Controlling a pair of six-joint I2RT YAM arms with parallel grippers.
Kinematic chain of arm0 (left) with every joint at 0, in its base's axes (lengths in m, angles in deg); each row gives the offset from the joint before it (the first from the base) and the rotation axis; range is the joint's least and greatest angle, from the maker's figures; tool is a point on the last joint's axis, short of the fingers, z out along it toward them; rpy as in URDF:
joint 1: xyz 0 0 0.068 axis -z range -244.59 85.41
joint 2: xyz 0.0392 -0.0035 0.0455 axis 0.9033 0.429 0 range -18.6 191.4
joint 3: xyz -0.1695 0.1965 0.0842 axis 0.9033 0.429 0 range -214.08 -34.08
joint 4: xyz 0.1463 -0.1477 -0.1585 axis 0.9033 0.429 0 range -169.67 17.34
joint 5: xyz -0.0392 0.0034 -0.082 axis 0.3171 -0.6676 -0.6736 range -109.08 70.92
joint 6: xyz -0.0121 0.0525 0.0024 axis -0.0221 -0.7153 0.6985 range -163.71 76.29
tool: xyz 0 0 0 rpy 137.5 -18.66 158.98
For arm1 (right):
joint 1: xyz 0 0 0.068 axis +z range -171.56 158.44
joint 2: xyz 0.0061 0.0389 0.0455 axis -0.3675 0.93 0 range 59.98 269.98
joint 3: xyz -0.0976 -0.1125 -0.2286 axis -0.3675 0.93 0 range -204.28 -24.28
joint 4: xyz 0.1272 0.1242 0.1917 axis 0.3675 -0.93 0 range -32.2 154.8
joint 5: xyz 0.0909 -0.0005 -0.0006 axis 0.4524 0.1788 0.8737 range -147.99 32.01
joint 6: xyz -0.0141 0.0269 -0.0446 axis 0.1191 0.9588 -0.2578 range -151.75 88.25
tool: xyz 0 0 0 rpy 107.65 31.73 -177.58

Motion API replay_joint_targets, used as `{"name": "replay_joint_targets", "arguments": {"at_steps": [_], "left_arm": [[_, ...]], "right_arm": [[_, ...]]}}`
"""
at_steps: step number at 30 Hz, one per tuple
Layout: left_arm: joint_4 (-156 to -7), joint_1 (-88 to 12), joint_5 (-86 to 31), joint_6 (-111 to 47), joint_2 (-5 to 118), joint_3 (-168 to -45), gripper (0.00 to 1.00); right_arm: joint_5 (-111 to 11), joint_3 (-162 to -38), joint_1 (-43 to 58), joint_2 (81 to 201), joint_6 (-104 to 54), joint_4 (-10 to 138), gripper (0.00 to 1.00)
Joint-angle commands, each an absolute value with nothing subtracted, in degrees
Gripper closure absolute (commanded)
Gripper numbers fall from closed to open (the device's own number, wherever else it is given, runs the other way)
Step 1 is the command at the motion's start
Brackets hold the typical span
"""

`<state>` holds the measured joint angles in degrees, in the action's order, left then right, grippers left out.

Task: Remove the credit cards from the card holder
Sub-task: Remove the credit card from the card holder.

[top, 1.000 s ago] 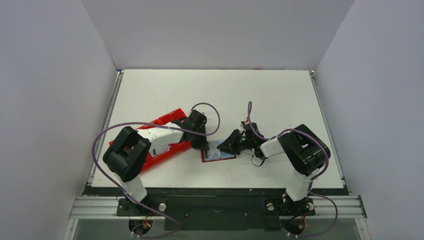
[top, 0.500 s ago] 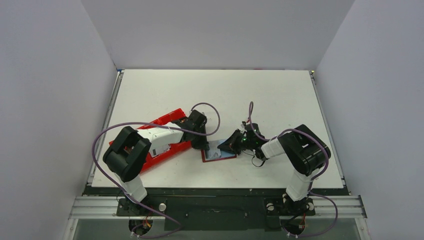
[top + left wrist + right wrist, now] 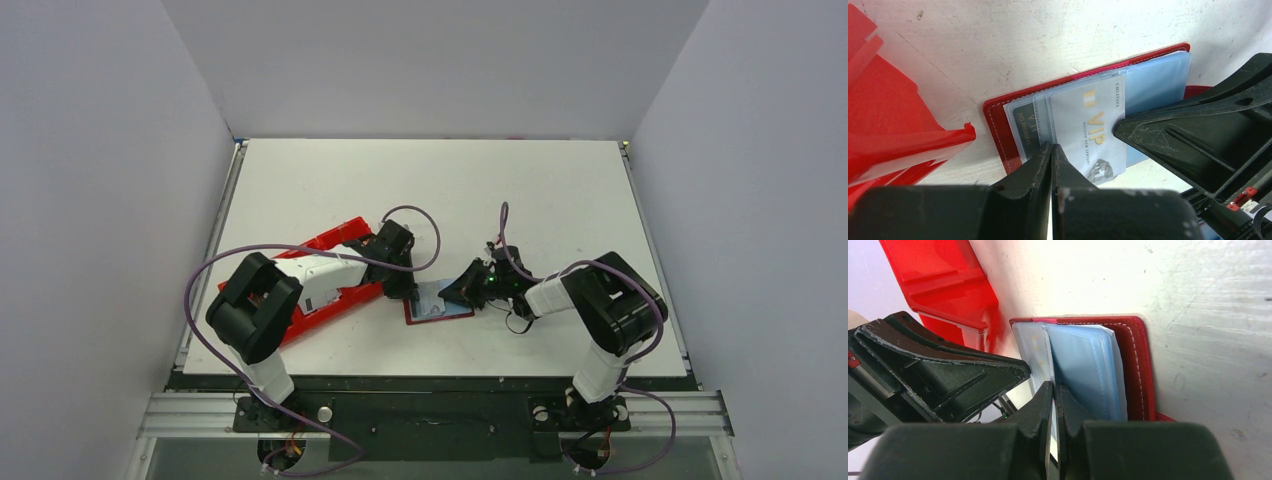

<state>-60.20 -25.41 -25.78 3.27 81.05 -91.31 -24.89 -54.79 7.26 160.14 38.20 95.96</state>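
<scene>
Roughly: right gripper (image 3: 1052,390) clamped on silver card (image 3: 1089,131), which sat in open holder (image 3: 996,120) just ahead; left gripper (image 3: 1051,152) fingers were pressed together, tips at card's left edge.

The card holder (image 3: 440,312) is hemmed in at lower centre of the overhead frame: its left edge is blocked by the left tool (image 3: 410,297), its right by the right tool (image 3: 447,293), whose fingers are clamped on a silver credit card (image 3: 1088,135). Further left, passage is barred by the red tray (image 3: 335,235) under the left arm (image 3: 320,272). Open bench (image 3: 430,190) is left across the upper half and in the strip below the holder. The whole is bounded by grey walls (image 3: 100,200) on three sides.
</scene>
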Motion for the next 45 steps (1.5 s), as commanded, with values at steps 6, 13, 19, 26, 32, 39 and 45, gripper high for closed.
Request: {"name": "replay_joint_targets", "arguments": {"at_steps": [6,13,19,26,32,39,45], "left_arm": [[-55.48,-26.04,-22.25,2.0,83.58,-89.47,1.0],[-55.92,-25.93,-22.42,1.97,83.93,-89.45,1.0],[-55.87,-25.78,-22.57,1.93,84.26,-89.69,1.0],[-55.91,-25.6,-22.69,1.91,84.48,-89.93,1.0],[-55.72,-25.58,-22.58,2.0,84.55,-89.9,1.0],[-55.59,-25.57,-22.42,1.95,84.73,-89.81,1.0],[-55.21,-25.6,-22.19,1.99,84.84,-89.98,1.0]], "right_arm": [[-28.06,-54.42,6.08,157.82,35.84,94.71,0.98],[-26.2,-54.24,6.06,158.42,37.11,97.24,0.86],[-24.53,-53.55,6.19,160.19,39.55,102.05,0.84],[-24.35,-53.5,6.68,161.29,40.25,103.2,0.86],[-24.51,-53.34,6.57,161.5,40.61,103.59,0.91],[-24.89,-52.92,6.36,161.07,40.8,103.75,0.99],[-25.32,-52.54,6.01,160.48,40.58,103.43,1.0]]}}
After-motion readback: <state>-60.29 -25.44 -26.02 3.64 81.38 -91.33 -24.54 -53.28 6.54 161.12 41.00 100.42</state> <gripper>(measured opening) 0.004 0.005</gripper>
